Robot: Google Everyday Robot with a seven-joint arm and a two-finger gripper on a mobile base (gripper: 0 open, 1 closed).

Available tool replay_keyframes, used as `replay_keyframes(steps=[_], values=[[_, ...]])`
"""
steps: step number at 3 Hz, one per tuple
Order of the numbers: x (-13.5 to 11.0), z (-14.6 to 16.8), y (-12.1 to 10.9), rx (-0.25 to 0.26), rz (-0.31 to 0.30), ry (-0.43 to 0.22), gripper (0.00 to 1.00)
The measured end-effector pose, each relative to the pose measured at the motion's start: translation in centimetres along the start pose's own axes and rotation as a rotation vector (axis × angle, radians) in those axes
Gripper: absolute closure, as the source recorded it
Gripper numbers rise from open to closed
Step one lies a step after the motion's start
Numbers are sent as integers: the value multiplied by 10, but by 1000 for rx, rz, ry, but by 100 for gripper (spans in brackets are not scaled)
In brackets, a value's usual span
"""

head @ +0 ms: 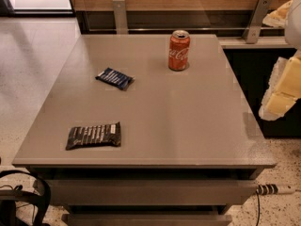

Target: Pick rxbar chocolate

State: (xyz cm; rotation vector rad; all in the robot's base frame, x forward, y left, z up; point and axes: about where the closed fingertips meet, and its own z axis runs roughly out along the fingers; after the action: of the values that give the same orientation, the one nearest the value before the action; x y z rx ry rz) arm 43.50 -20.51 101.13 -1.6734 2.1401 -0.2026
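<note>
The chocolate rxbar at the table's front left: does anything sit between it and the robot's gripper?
Nothing visible does. The gripper hangs past the right edge of the table; only bare surface lies between it and the rxbar chocolate. The soda can and the blue bar sit farther back, off that line.

The table (188, 126) has a smooth, matt grey top. At its near left, the rxbar chocolate (93, 135) has a glossy black-brown wrapper. Farther back, the blue bar (114, 78) is in shiny film, and the soda can (179, 50) is glossy painted metal. The pincer (280, 95), right of the table, looks like pale matt plastic.
</note>
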Motion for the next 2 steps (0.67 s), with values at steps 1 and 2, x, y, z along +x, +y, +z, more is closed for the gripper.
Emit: replay_keyframes(steps=[1, 2], values=[[0, 0, 0, 0, 0, 0, 0], [-10, 1, 6, -12, -5, -36, 0]])
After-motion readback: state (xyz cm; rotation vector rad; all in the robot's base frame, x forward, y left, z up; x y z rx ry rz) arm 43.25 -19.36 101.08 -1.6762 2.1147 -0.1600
